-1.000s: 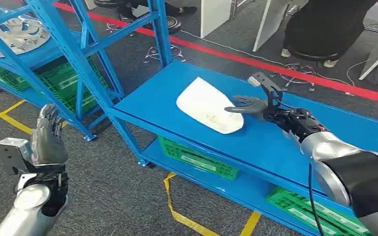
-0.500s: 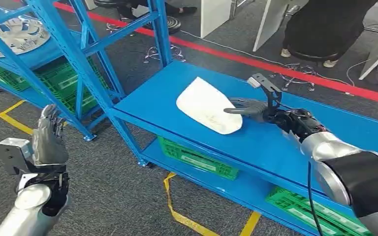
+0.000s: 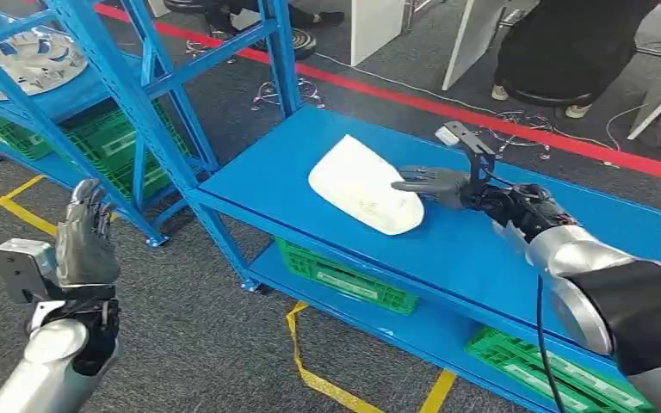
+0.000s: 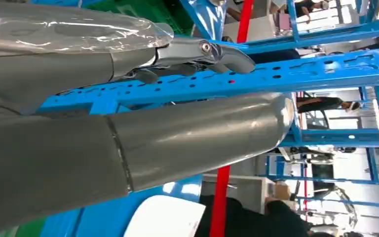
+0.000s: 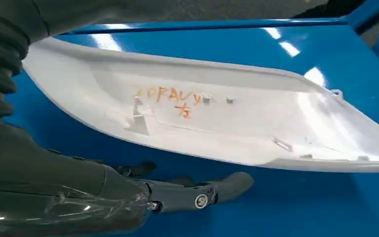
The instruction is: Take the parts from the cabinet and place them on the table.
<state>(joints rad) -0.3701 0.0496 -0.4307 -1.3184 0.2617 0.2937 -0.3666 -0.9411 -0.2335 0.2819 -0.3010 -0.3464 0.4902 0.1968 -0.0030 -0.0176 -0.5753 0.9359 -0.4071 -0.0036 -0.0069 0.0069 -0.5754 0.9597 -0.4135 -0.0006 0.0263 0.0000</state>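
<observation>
Head view: blue tabletop [image 3: 482, 249] fills the middle of the scene, with the blue cabinet [image 3: 151, 82] to its left. On a cabinet shelf lies a pale round part [image 3: 26, 60], not yet taken. Green crates [image 3: 344, 277] sit on the lower shelf under the tabletop.

White moulded part [image 3: 364, 183] lies flat on the tabletop, near its front edge. Right wrist view shows its hollow inner side facing up, with orange handwriting [image 5: 175, 98] on it, and blue surface between the part's edge and the hand.

Right hand [image 3: 437, 185] reaches over the tabletop, fingers spread, fingertips at the part's right edge; it grips nothing. Whether it touches the part cannot be told.

Left hand [image 3: 84, 237] is raised over the grey carpet, fingers straight and apart, holding nothing.

Judgement: one part looks delivered and released. At least the round part on the cabinet shelf remains to fetch.
</observation>
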